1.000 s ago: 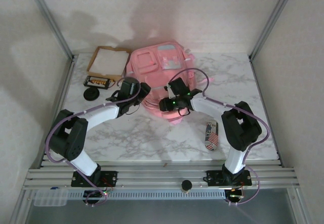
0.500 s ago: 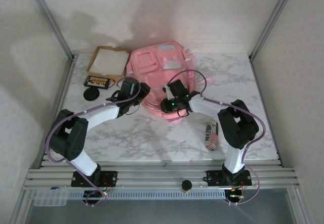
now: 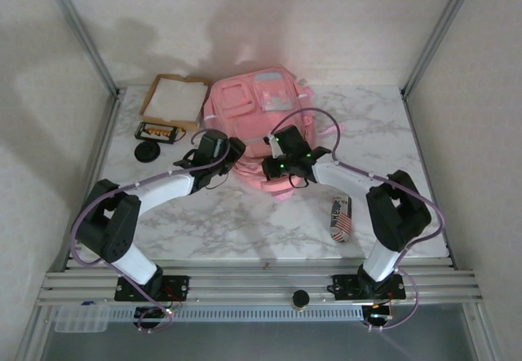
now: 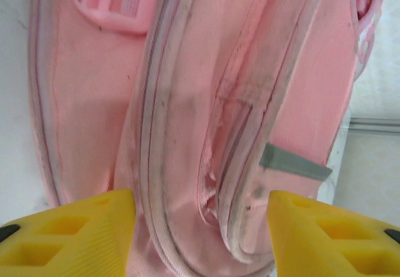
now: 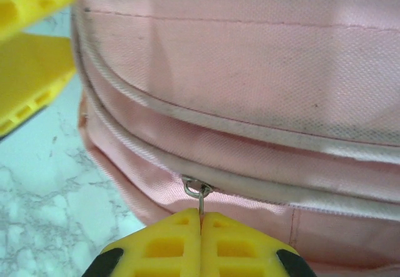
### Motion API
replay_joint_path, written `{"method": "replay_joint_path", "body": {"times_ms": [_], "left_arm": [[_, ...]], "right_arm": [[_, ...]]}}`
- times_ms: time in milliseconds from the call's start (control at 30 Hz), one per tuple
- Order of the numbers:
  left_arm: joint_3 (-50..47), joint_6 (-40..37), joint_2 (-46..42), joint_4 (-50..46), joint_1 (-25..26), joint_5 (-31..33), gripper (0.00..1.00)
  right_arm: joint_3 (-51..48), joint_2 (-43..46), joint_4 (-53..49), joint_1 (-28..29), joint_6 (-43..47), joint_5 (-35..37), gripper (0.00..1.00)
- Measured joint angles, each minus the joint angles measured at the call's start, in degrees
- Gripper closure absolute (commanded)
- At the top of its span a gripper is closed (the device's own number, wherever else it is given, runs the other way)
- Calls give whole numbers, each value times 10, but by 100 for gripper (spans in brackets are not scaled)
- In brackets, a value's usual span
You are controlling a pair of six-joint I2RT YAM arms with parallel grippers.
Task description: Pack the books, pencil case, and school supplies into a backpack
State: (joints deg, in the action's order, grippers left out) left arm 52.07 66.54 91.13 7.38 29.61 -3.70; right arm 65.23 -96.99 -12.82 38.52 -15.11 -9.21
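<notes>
Backpack (image 3: 254,108) flat against the far edge of the tabletop (image 3: 245,222), about midway along it, front pockets up.

Right claw (image 3: 270,168) at the backpack's near side, right of its middle. Closed tight, fingertips (image 5: 181,233) meeting on the thin metal zipper pull (image 5: 199,192), pinching its lower end. Pull ring hooked into the zip seam running across just above the fingertips; pink fabric rising behind.

Left claw (image 3: 234,149) at the backpack's near-left side, close beside the right claw. About half spread, fingers (image 4: 69,230) astride the folded edge of the backpack; zip tracks and pink folds filling the gap and not yet gripped.

Pencil case (image 3: 340,218) with flag print lying well apart on the tabletop, toward the near-right corner.

Cardboard tray (image 3: 174,100) at the far-left corner, touching the backpack's left side.
</notes>
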Motion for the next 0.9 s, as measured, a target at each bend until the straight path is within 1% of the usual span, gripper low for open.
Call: {"method": "replay_joint_path", "body": {"times_ms": [33, 100, 200, 400, 567, 767, 833, 900], "left_arm": [[-2, 9, -3, 1, 5, 2, 44], [-4, 29, -5, 1, 17, 3, 49], [-6, 63, -5, 2, 37, 9, 54], [-35, 158, -2, 28, 80, 21, 57], [-28, 216, 38, 42, 90, 25, 63], [-7, 255, 58, 39, 94, 57, 66], [-4, 267, 60, 37, 97, 70, 71], [3, 278, 69, 35, 99, 77, 80]], "right_arm": [[0, 5, -1, 0, 2, -1, 100], [-3, 14, 1, 0, 2, -10, 100], [-13, 20, 5, 0, 2, -17, 100], [-34, 21, 31, 0, -3, -28, 100], [-56, 21, 58, 0, -11, -31, 100], [-76, 21, 84, -1, -16, -38, 100], [-77, 21, 92, -2, -16, -40, 100], [-78, 21, 96, -2, -16, -40, 100]]}}
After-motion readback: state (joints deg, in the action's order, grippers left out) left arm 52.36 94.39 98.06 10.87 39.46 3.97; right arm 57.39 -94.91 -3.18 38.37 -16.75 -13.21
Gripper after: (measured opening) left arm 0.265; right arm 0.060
